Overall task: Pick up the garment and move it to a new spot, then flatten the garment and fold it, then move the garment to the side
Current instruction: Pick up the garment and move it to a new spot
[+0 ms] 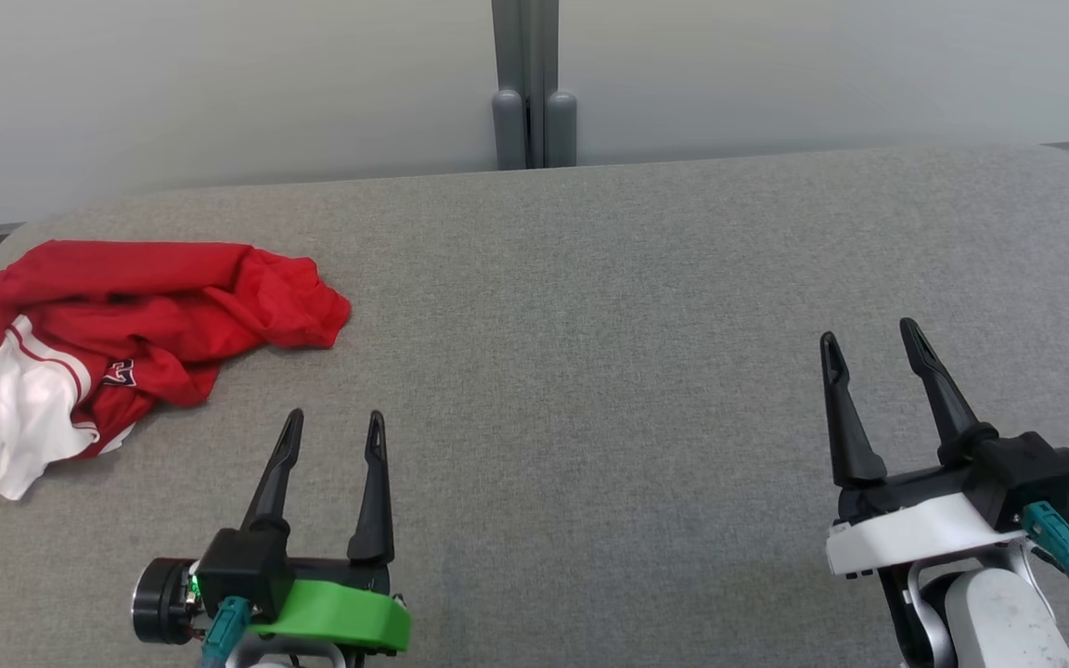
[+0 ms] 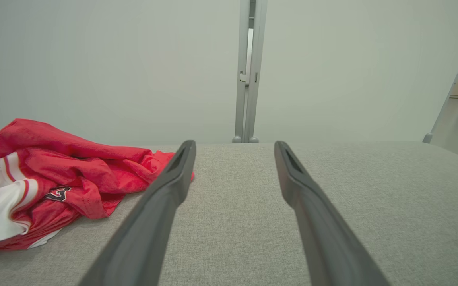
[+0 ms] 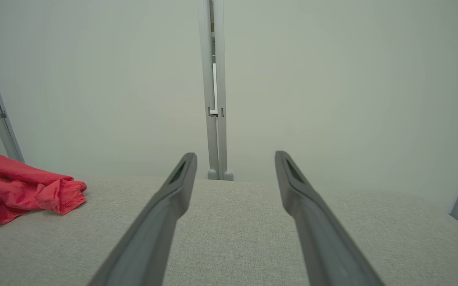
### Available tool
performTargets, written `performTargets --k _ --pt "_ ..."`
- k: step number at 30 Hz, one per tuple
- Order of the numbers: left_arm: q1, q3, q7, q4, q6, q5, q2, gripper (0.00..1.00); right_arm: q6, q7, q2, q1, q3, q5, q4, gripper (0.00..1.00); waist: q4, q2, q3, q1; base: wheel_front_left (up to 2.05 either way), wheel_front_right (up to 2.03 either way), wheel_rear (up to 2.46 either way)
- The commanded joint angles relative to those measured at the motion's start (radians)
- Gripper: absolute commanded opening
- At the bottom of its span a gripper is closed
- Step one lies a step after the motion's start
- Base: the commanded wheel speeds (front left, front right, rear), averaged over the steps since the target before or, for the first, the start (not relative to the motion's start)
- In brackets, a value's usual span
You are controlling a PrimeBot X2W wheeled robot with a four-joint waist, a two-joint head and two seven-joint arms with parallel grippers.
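Grey fabric worktop [image 1: 590,390], near edge: left end effector [image 1: 335,417] and right end effector [image 1: 869,330], both spread wide and empty. Likely risk: pinching only one loose layer could drag the heap or spill it off the left edge. Farther left, garment [image 1: 154,306]: red jersey, white striped panel, small dark crest, crumpled by that edge

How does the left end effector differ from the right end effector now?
The left end effector has a green base; the right end effector has a white base. The left one is near the red and white garment; the right one is far from it. The left one's fingers point almost straight up the head view; the right one's lean leftward. Both are open, empty, with two dark fingers.
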Motion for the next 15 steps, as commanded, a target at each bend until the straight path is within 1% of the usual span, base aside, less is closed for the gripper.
performTargets --k 1,5,10,15 --pt "0.010 -0.002 -0.007 0.003 0.005 -0.001 0.001 1.00 0.000 -0.008 -0.004 0.003 0.004 -0.012 -0.002 1.00 0.001 -0.0001 0.001 0.0000 0.00 0.00 0.00" --pt "0.015 0.015 -0.010 0.014 -0.005 -0.108 0.002 1.00 0.000 -0.012 -0.004 0.006 0.006 0.021 0.012 1.00 0.002 -0.0001 0.002 0.0000 0.00 0.00 0.00" --pt "0.010 0.020 -0.009 0.027 -0.028 -0.141 0.002 1.00 0.000 -0.012 -0.004 0.007 0.031 0.055 0.027 1.00 0.003 -0.0001 0.003 0.0000 0.00 0.00 0.00" --pt "0.011 0.019 -0.009 0.035 -0.030 -0.149 0.002 1.00 -0.001 -0.012 -0.004 0.008 0.036 0.070 0.035 1.00 0.003 -0.0001 0.002 0.0000 0.00 0.00 0.00"
